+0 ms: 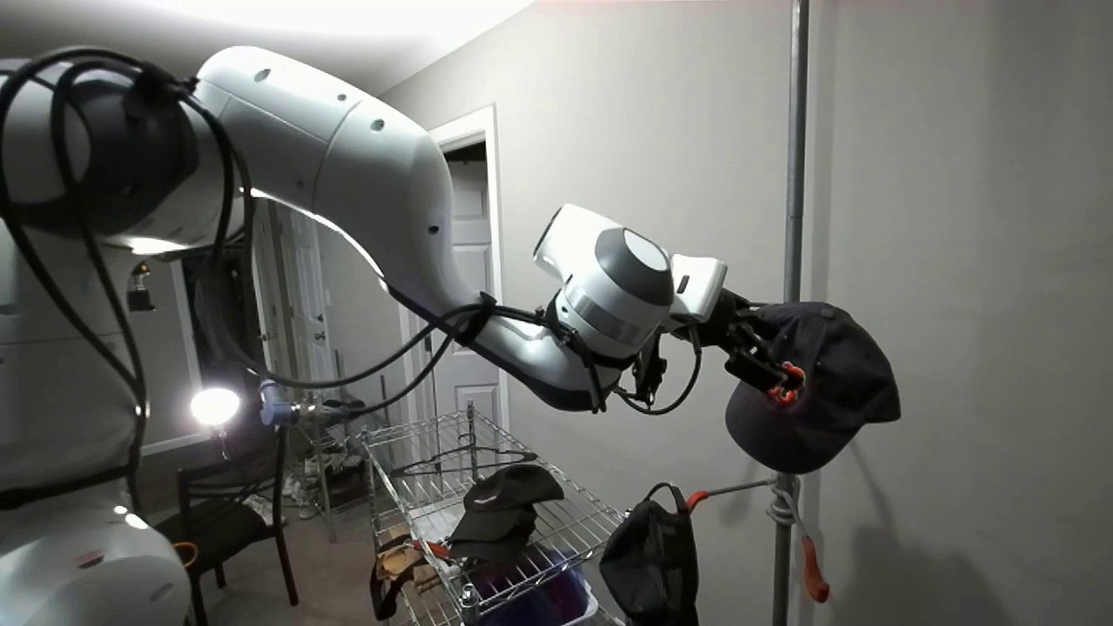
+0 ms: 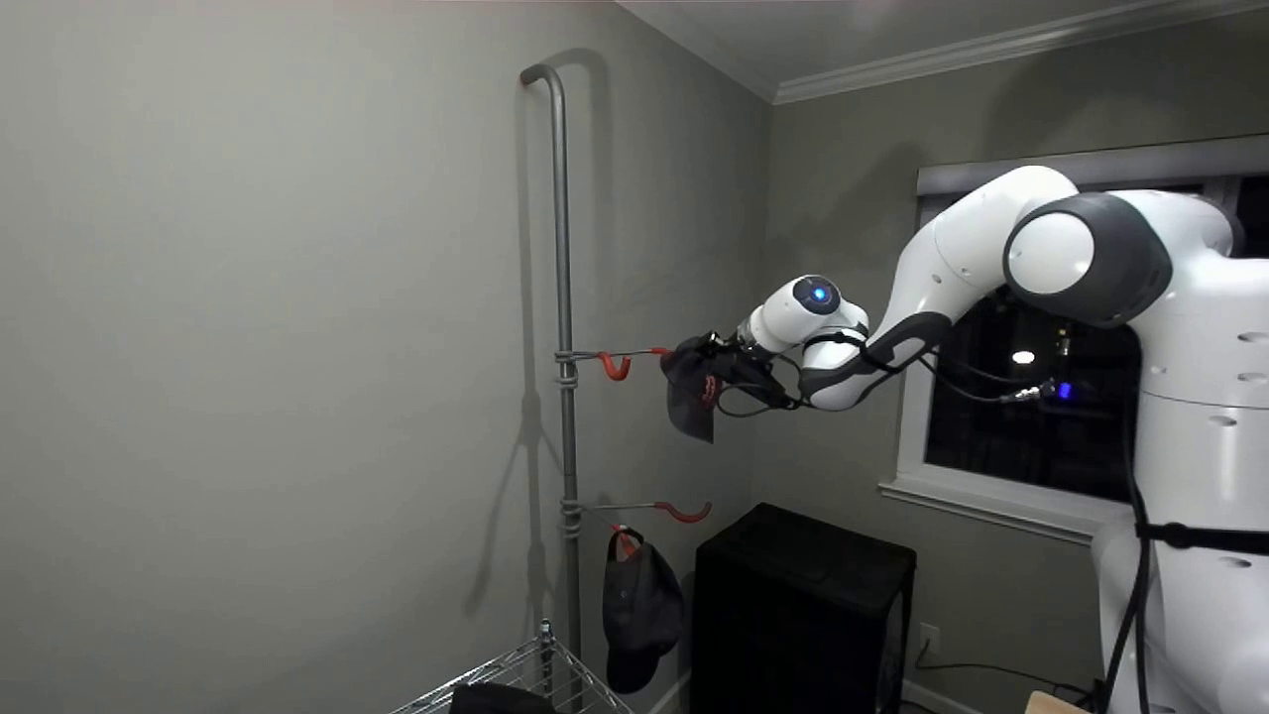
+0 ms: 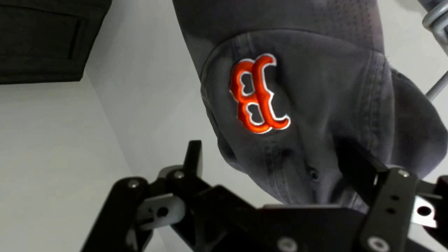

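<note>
Facing the cap (image 3: 322, 87), the gripper (image 3: 269, 142) has its fingers (image 3: 194, 157) spread wide apart. The finger on the left of the wrist view stands clear of the cap, with wall (image 3: 147, 87) showing between; the one on the right overlaps the crown, and whether it touches the cloth cannot be told. The cap is dark, with an orange, white-edged B (image 3: 260, 92) on its front and its brim (image 3: 262, 17) toward the top of the wrist view; in both exterior views it is tilted, brim at the lower side. It is near the pole (image 2: 562, 238), where, in an exterior view, the red tip of a hook (image 2: 658, 350) meets its edge; how the two join is hidden. Beside that, at about the same height, is a curved red hook (image 2: 615, 367). The arm (image 1: 374, 174) reaches in to the gripper. Lower on the pole, a second cap (image 2: 642, 615) hangs brim down, near a lower hook (image 2: 684, 513). In an exterior view, a wire rack (image 1: 469, 598) bears a third cap (image 1: 504, 513), with a purple bin (image 1: 543, 596) below; farther off are a chair (image 1: 217, 522), a glowing lamp (image 1: 214, 406) and a door (image 1: 469, 261). A black cabinet (image 2: 803, 595) stands near the pole in an exterior view, and a dark window (image 2: 1021, 407) is behind the arm
</note>
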You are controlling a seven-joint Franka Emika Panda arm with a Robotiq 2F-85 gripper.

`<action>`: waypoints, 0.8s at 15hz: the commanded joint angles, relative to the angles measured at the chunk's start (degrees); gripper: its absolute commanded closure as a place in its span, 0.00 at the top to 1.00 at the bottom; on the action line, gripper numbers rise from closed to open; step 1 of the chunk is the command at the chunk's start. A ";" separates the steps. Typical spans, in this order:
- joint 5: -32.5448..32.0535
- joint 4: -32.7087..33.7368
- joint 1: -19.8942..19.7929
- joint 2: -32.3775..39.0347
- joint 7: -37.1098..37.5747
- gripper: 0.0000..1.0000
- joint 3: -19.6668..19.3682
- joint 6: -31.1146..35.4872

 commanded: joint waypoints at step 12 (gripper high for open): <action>13.29 6.51 -2.88 6.06 -8.77 0.39 4.04 -0.30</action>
